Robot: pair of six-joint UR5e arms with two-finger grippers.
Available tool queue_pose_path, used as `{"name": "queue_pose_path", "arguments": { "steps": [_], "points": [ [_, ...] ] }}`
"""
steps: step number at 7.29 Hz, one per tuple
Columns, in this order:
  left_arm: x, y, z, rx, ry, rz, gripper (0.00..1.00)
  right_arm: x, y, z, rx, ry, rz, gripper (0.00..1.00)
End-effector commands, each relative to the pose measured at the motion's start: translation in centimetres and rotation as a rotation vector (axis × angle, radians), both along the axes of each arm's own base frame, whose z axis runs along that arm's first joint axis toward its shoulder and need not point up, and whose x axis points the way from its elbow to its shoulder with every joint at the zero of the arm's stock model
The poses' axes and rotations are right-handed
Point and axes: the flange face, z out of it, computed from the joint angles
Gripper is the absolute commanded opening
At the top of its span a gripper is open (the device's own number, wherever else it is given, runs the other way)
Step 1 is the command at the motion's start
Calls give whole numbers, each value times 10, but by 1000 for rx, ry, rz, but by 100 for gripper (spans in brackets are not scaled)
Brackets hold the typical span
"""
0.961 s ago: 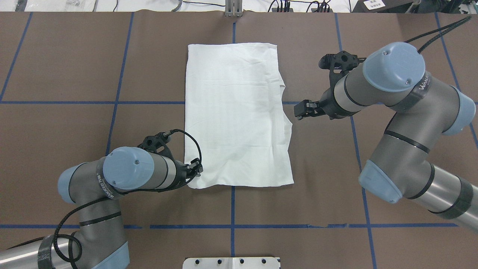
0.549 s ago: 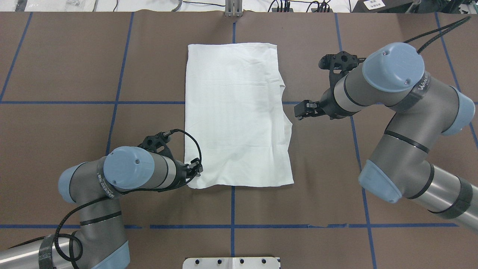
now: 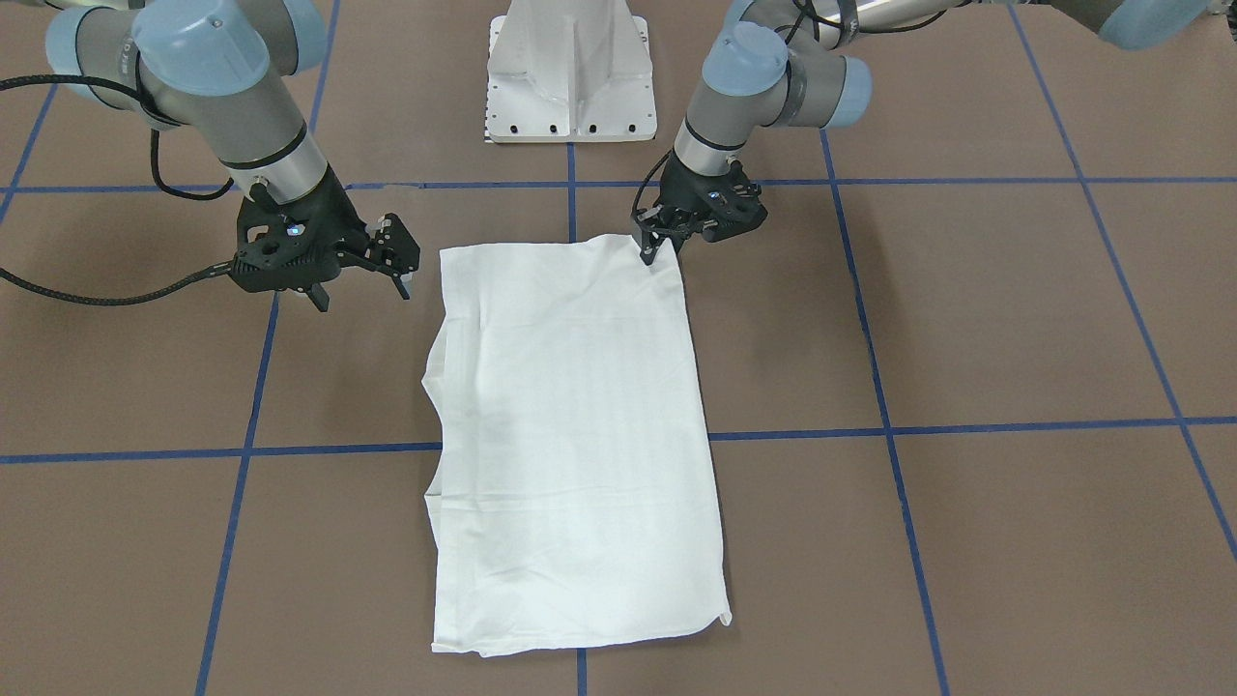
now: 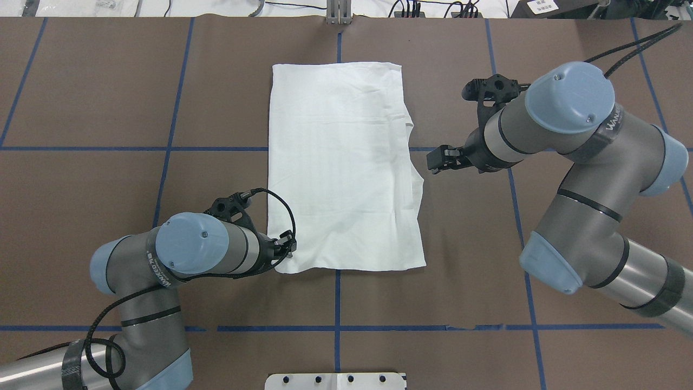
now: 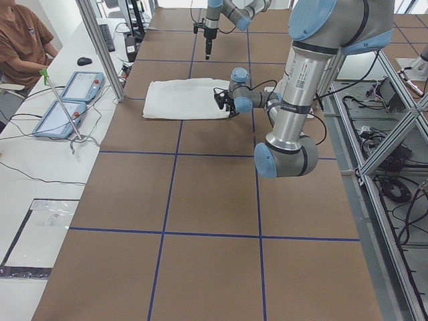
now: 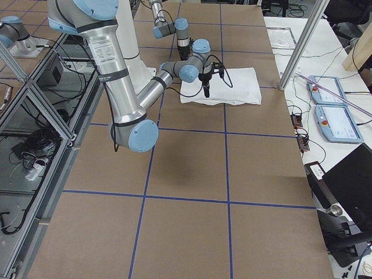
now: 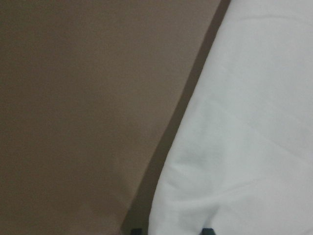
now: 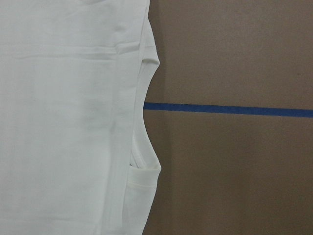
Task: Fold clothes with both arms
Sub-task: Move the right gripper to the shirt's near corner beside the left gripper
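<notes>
The white shirt [image 4: 341, 162] lies folded into a long rectangle at the middle of the brown table; no print or collar shows. It also shows in the front view [image 3: 570, 435]. My left gripper [image 4: 287, 251] is down at the shirt's near-left corner [image 3: 659, 249]. The left wrist view shows cloth [image 7: 254, 122] between two fingertips standing apart at the bottom edge, so the gripper is open astride the corner. My right gripper [image 4: 439, 160] is wide open and empty [image 3: 362, 288], just off the shirt's right edge. The right wrist view shows that wavy edge [image 8: 142, 117].
The white pedestal base [image 3: 570, 77] stands at the robot's side of the table. Blue tape lines [image 4: 337, 303] cross the brown surface. In the left side view a seated person [image 5: 23, 40] and two tablets [image 5: 67, 100] are beyond the table's far edge.
My left arm has shifted a little to the right, its gripper still at the shirt's near-left corner. The right arm and the shirt have not moved.
</notes>
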Motion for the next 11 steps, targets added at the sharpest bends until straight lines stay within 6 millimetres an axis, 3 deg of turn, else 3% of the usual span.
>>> {"name": "queue_pose_path", "arguments": {
  "steps": [1, 3, 4, 5, 6, 7, 8, 9, 10, 11],
  "points": [
    [-1, 0, -3, 1, 5, 1, 32, 0, 0, 1, 0, 2, 1, 100],
    [-1, 0, -2, 2, 2, 0, 29, 0, 0, 0, 1, 1, 1, 100],
    [-2, -1, -3, 4, 4, -3, 19, -1, 0, -1, -9, -3, 6, 100],
    [-2, -1, -4, 5, 4, -5, 0, 0, 1, -2, -9, -5, 13, 100],
    [-3, -1, -4, 6, 5, -5, 0, -6, 8, -6, -56, -23, 45, 100],
    [-4, -1, -7, 12, 11, -5, 0, -20, 21, -15, -105, -45, 73, 100],
    [-5, -1, -7, 12, 11, -7, 0, -47, 45, -19, -163, -50, 129, 100],
    [-8, -1, -11, 16, 18, -7, 0, -69, 64, -34, -209, -74, 188, 100],
    [-8, 0, -12, 16, 20, -5, 0, -96, 91, -36, -283, -77, 232, 100],
    [-8, 0, -12, 15, 22, -3, 0, -110, 105, -34, -332, -52, 292, 100]
  ]
}}
